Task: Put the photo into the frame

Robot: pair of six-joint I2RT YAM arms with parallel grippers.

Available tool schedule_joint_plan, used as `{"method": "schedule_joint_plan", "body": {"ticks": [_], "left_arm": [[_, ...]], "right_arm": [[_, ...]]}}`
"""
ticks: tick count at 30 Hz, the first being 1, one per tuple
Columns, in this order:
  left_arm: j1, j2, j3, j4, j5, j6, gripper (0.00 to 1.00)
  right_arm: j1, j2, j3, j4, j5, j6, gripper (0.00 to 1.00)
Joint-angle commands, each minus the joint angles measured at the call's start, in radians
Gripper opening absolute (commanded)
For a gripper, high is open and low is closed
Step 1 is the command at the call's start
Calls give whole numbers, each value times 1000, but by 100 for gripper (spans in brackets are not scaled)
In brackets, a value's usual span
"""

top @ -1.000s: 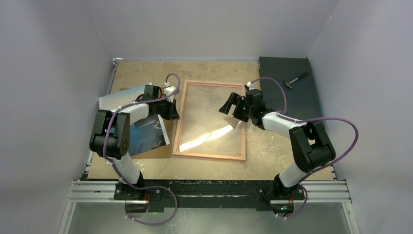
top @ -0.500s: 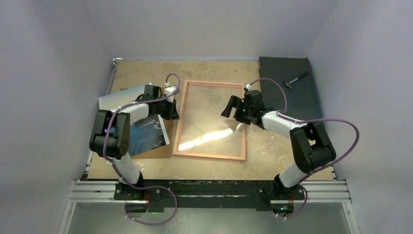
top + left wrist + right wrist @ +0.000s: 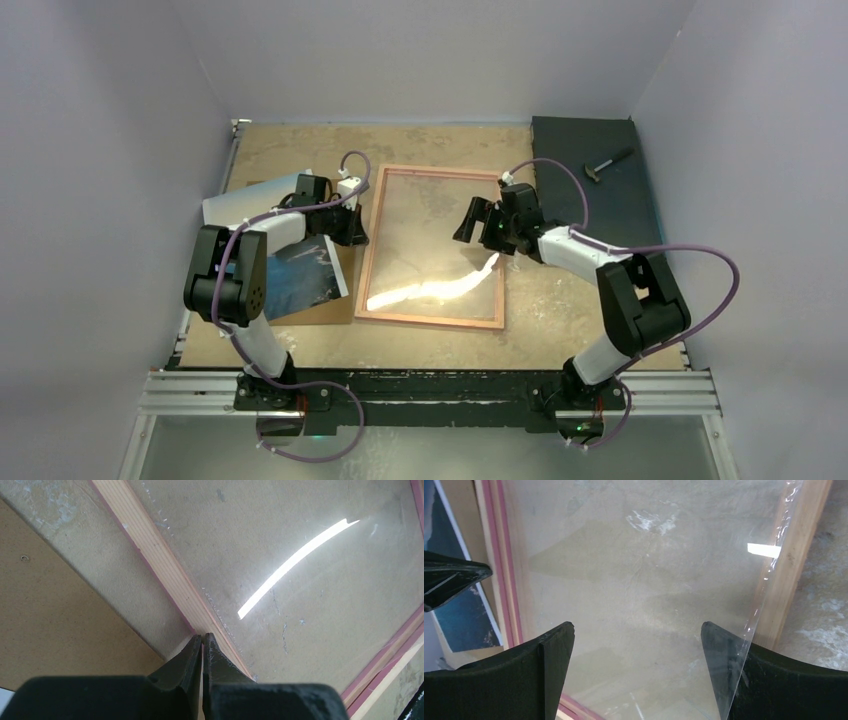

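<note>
The frame (image 3: 432, 320) lies flat mid-table, pale wood side up (image 3: 165, 565), with its clear pane (image 3: 435, 215) glaring. My left gripper (image 3: 352, 232) is shut, its tips (image 3: 202, 636) resting at the frame's left rim with nothing visible between them. My right gripper (image 3: 475, 224) hangs open (image 3: 636, 630) over the pane (image 3: 639, 555) near the right rim (image 3: 796, 555). The pane's right edge stands up off that rim and crosses in front of the right finger (image 3: 724, 665). The photo (image 3: 305, 278), pale and dark blue with a white border (image 3: 459, 615), lies left of the frame, partly under the left arm.
A brown backing board (image 3: 325, 310) lies under the photo (image 3: 50, 615). The photo's pale upper part sits at the far left. A small hammer (image 3: 607, 165) rests on a dark mat (image 3: 570, 145) at the back right. Grey walls close in on three sides.
The right gripper has shifted slightly over the pane, still open. The glare on the pane has stretched and bent. The left arm has not moved.
</note>
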Motion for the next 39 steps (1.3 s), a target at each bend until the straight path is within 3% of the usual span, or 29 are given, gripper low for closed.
{"method": "schedule_joint_plan", "body": {"ticks": [1, 23, 30, 33, 35, 39], "left_arm": [[-7, 41, -43, -102, -50, 45, 0], [-1, 34, -43, -108, -52, 60, 0], [0, 31, -44, -109, -52, 59, 0], [0, 30, -41, -113, -51, 58, 0], [0, 31, -39, -114, -52, 59, 0], [1, 34, -39, -114, -50, 60, 0]], "right_arm": [[9, -47, 72, -5, -95, -40, 99], [-66, -199, 97, -57, -289, -29, 99], [-82, -216, 48, -7, -326, -1, 93], [-83, -205, 38, 7, -336, 5, 83], [-84, -208, 25, 23, -333, 17, 71], [-84, -217, 0, 53, -338, 53, 33]]}}
